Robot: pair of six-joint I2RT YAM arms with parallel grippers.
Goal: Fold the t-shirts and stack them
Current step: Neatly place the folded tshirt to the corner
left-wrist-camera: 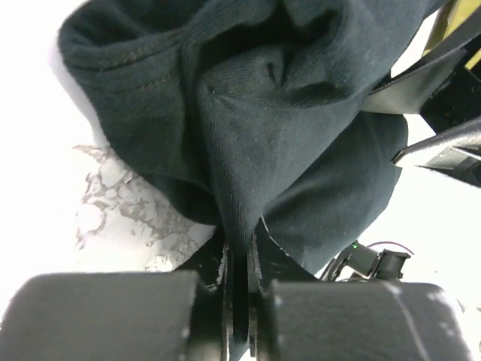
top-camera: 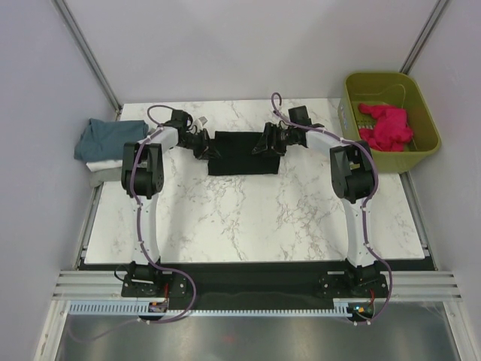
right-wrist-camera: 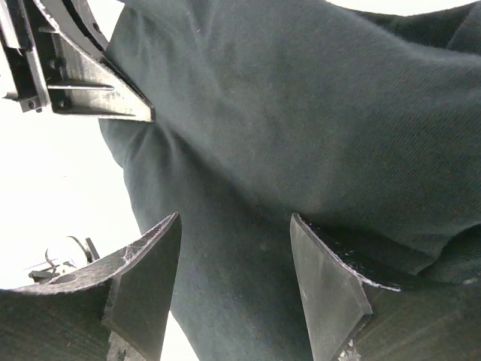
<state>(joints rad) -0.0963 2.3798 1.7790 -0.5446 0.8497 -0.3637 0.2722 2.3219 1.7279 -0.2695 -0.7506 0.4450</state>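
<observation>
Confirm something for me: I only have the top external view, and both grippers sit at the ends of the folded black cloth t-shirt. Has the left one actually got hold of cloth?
Observer: Yes. In the left wrist view the left gripper is shut on a thin fold of the black cloth t-shirt.
Operator: And the right one?
Observer: The right gripper is open. Its jaws stand apart with the shirt showing across the gap, and nothing is pinched.
Operator: Is the cloth lying flat at the left pinch?
Observer: No. It runs away from the pinch in a bunched ridge with deep creases on either side.
</observation>
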